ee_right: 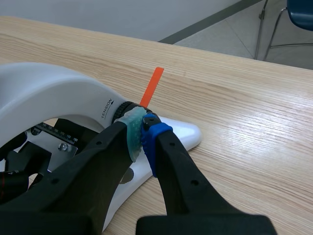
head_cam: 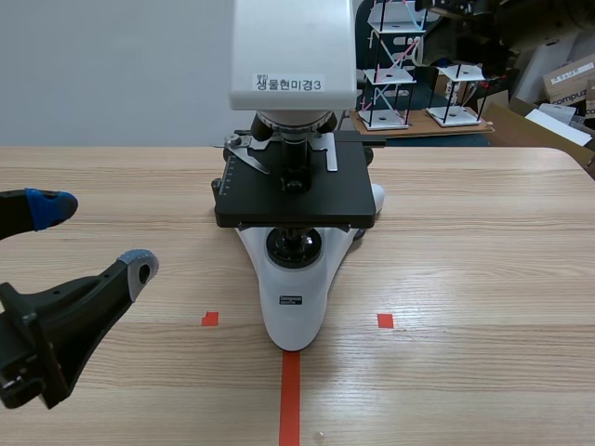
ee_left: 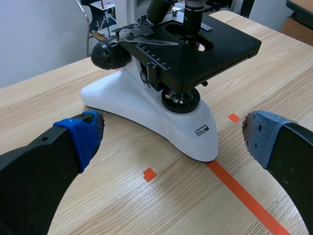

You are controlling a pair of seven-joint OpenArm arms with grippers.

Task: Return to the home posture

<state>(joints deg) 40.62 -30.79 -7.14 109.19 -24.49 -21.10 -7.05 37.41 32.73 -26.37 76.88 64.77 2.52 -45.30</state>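
Left gripper (head_cam: 93,240) was wide open on my feed, low over the table (head_cam: 483,279) at about 8 o'clock from the microscope (head_cam: 293,311) and well apart from it. Its blue pad (head_cam: 46,208) was the farther one and the grey pad (head_cam: 139,269) the nearer, with nothing between them. On the left wrist camera I had both fingers spread, one with the blue pad (ee_left: 85,132) and the other with the blue-grey pad (ee_left: 259,137). The microscope sat at 12 o'clock ahead of that gripper. Its white foot (ee_left: 195,132) angled toward the blue-grey side, and the black stage (ee_left: 220,44) was above it.

Right gripper (ee_right: 141,138) was closed, the green-grey pad (ee_right: 131,134) and blue pad (ee_right: 151,139) pressed together and holding nothing. From its own camera it hung over the microscope, fingertips just beside the curved white arm (ee_right: 49,93) marked "TENSION". I couldn't tell whether they touched it.

Out on the scene view, the microscope stood mid-table with its foot pointing to 6 o'clock, toward the robot. The toe met the far end of the orange-red tape line (head_cam: 290,400). Two small tape squares flanked the foot, one at 8 o'clock (head_cam: 210,319) and one at 4 o'clock (head_cam: 385,321). A white label (head_cam: 290,84) ran across the microscope's head.
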